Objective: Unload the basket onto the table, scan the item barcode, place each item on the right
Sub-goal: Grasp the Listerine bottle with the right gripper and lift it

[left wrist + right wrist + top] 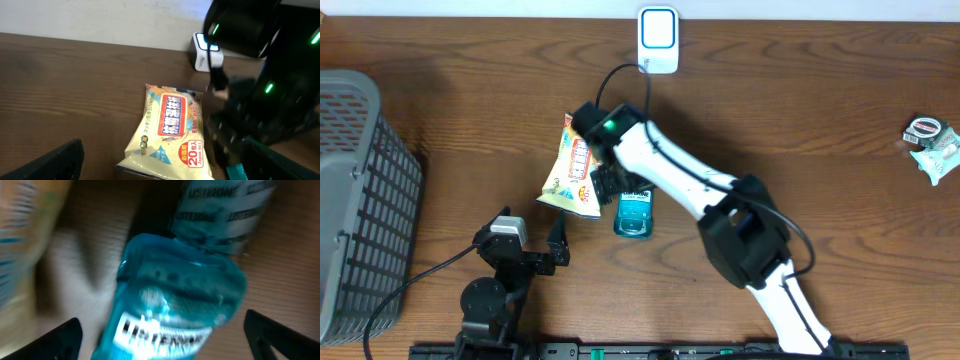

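Mouthwash bottle (pixel 633 213), middle of the tabletop (pixel 840 90): rigid, slick plastic (bit hefty, I'd guess). Right gripper (pixel 162 332) wide open above it; pinch the flat sides.

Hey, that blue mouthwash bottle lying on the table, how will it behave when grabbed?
The mouthwash bottle looks like rigid plastic, so it should keep its shape when squeezed. Its glossy, curved surface may slip. It appears blue throughout, so it is likely liquid-filled and heavy for its size; lying flat, it might rock if nudged.
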`<state>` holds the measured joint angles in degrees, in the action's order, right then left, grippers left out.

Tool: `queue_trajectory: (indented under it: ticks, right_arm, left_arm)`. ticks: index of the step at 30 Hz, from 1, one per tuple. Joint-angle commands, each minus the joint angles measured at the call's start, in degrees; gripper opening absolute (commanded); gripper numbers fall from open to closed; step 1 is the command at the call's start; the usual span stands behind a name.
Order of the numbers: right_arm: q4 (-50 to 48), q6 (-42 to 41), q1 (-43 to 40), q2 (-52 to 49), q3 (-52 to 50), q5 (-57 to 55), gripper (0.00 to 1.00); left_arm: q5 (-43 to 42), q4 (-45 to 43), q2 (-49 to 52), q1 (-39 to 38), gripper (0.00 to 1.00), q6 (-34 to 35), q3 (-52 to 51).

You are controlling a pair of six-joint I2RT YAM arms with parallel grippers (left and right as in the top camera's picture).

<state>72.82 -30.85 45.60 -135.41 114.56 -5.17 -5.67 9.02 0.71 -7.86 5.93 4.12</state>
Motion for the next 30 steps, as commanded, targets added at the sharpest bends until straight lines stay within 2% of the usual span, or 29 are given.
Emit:
queue_trajectory:
  ticks: [1,5,7,9,10,13,17,22,27,30]
  right_arm:
    - [1.97,-7.28,1.64,-3.85,-0.15,-9.62,0.90]
    - [4.17,-9.84,2.51,-6.54,-0.15,-10.99,0.80]
    - [4.66,-9.81,2.67,-7.89,-0.15,-10.93,0.72]
    - [5.05,-9.53,2.67,-9.16,-0.15,-9.42,0.58]
    - [5.22,-8.57,2.56,-9.73,-0.17,-7.93,0.45]
    - [5.22,-6.64,2.25,-10.45,-0.28,-5.07,0.25]
    - [5.20,-3.13,1.86,-10.43,-0.26,-3.10,0.23]
    - [5.31,8.48,0.15,-10.43,-0.26,1.53,0.10]
    - [5.01,27.82,-3.45,-10.40,-0.24,9.29,0.11]
    - [5.42,35.30,-6.10,-10.36,-0.24,9.81,0.15]
  left_arm:
    - [-0.33,1.46,-0.09,0.24,0.98,-0.57,-0.90]
    - [-0.33,1.46,-0.09,0.24,0.98,-0.57,-0.90]
    - [-0.33,1.46,-0.09,0.24,0.98,-0.57,-0.90]
    - [-0.33,1.46,-0.09,0.24,0.98,-0.57,-0.90]
    - [-0.33,1.46,-0.09,0.24,0.98,-0.57,-0.90]
    - [-0.33,1.46,-0.09,0.24,0.98,-0.55,-0.90]
    - [-0.33,1.46,-0.09,0.24,0.98,-0.57,-0.90]
    - [-0.33,1.46,-0.09,0.24,0.98,-0.55,-0.90]
    - [-0.33,1.46,-0.09,0.24,0.98,-0.55,-0.90]
    - [-0.33,1.46,-0.09,0.24,0.98,-0.55,-0.90]
